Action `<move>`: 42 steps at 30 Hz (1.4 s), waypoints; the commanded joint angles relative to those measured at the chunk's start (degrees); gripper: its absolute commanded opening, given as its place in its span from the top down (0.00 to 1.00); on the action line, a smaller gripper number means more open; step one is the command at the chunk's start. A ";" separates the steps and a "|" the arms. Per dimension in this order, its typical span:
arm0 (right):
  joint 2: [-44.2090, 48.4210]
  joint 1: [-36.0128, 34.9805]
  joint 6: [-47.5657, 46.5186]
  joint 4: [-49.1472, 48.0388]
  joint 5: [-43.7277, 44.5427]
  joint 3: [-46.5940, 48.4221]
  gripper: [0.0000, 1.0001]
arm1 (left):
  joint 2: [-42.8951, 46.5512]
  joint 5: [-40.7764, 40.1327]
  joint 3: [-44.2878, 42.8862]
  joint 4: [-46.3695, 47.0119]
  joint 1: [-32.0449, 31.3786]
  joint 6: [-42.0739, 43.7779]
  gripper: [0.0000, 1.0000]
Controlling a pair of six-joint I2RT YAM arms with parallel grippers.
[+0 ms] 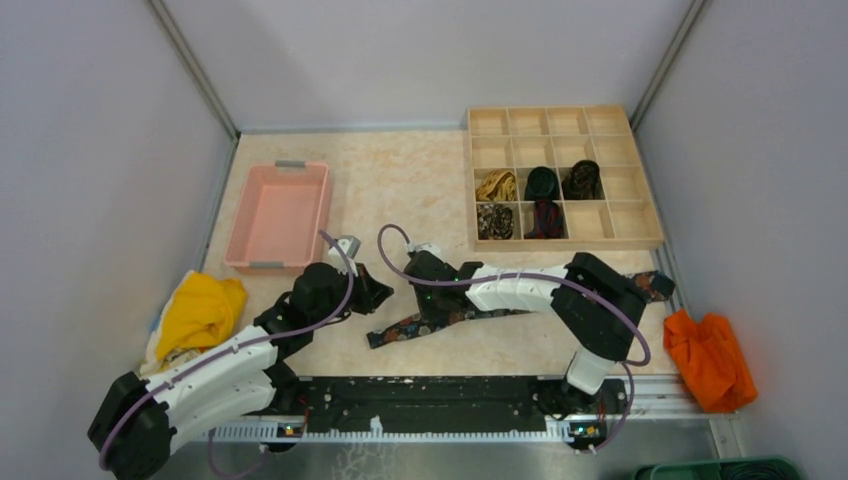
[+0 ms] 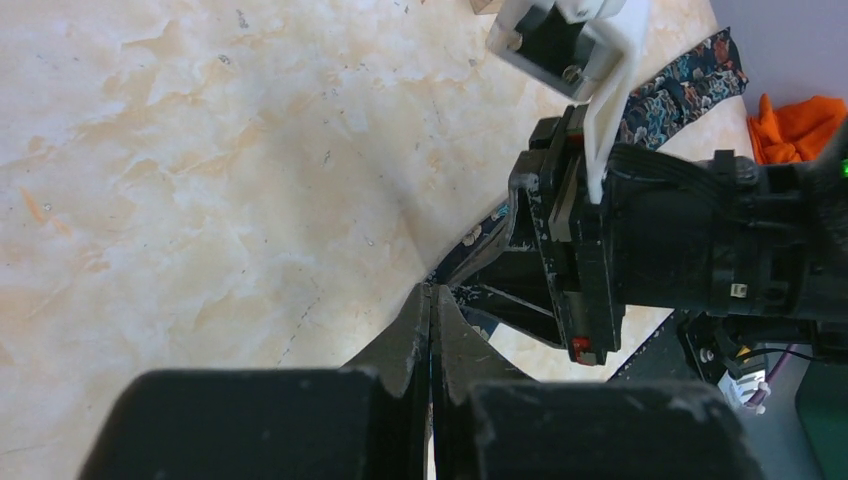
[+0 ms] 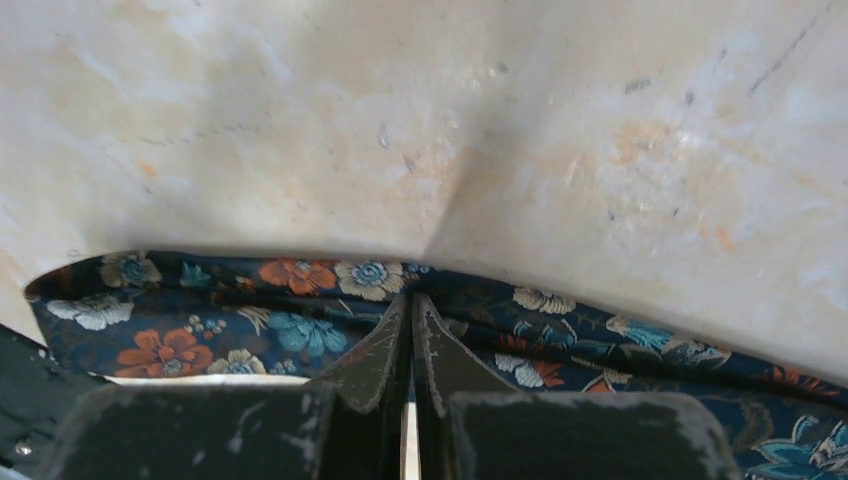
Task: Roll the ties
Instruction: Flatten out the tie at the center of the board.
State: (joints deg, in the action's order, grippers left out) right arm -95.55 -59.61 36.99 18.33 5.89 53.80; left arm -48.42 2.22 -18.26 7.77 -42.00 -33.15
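Note:
A long dark floral tie (image 1: 420, 325) lies on the table from front centre to the right, under my right arm. My right gripper (image 1: 425, 298) reaches left over it; in the right wrist view its jaws (image 3: 411, 300) are shut, pinching a fold of the tie (image 3: 250, 330) near its wide end. My left gripper (image 1: 380, 292) is shut, and its tips (image 2: 431, 290) hover above the table right beside the right gripper (image 2: 450, 288); I see no fabric between them. Several rolled ties, including a gold one (image 1: 496, 186) and a red-black one (image 1: 544, 219), sit in the wooden organizer (image 1: 565, 243).
A pink bin (image 1: 278, 215) stands at the back left. A yellow cloth (image 1: 200, 310) lies at the left edge by my left arm. An orange cloth (image 1: 710, 355) lies at the front right. The two grippers are almost touching.

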 commanded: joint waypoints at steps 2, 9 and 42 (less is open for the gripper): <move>-2.68 -0.46 -0.60 -1.14 -0.68 0.20 1.00 | 0.26 -1.36 0.86 -1.27 0.23 1.21 1.00; 1.78 -0.57 -2.01 -1.67 3.35 0.49 0.83 | 2.24 -4.00 0.45 -3.71 0.34 1.97 1.00; 2.41 -4.24 2.42 3.42 3.26 -6.20 0.76 | 3.24 -5.54 0.23 -5.27 1.02 3.01 1.00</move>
State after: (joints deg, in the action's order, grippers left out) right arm -90.28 -62.89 37.85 20.64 9.39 47.79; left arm -45.34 -3.09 -18.24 3.36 -41.36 -30.74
